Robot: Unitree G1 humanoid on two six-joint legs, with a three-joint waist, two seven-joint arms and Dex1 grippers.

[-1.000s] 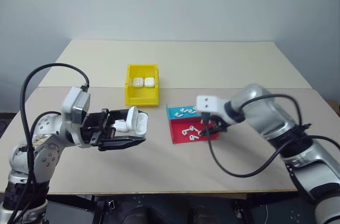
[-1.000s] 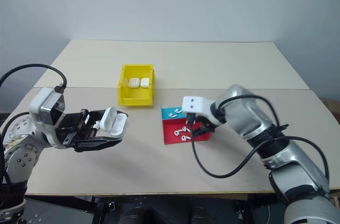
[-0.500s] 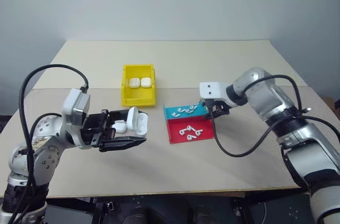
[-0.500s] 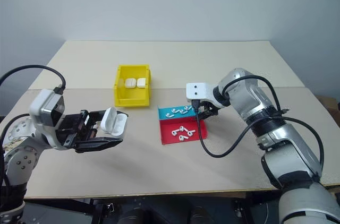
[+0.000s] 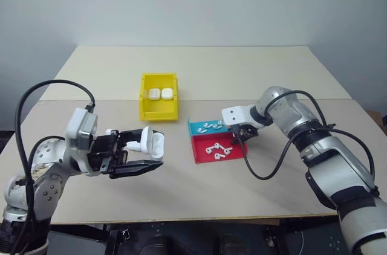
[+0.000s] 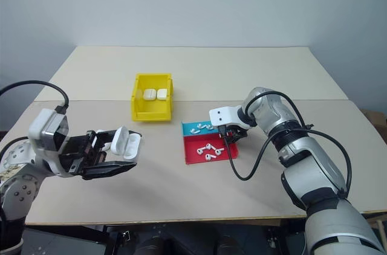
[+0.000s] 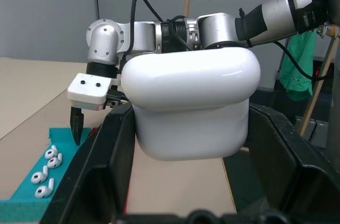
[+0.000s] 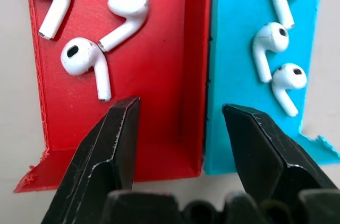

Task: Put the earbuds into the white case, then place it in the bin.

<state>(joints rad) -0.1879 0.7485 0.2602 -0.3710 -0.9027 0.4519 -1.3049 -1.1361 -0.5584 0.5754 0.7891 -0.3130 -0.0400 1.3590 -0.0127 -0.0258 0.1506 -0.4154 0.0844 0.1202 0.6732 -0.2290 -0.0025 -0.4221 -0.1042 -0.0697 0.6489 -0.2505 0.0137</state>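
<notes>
Left tool (image 5: 134, 157) pinches the white case (image 5: 150, 143) (lid up) above the tabletop (image 5: 254, 74). Right tool (image 8: 178, 128), fingers spread, hangs over red tray (image 8: 170, 75) and blue tray (image 8: 234, 49) holding earbuds (image 8: 87, 62). Bin (image 5: 147, 112) at 11 o'clock from trays.

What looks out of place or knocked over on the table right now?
Nothing stands out. The earbuds lie inside the red tray and blue tray, two closed cases sit in the yellow bin, nothing spilled.

Silver jointed arms, black looping cables, white wrist boxes, black pincers
</notes>
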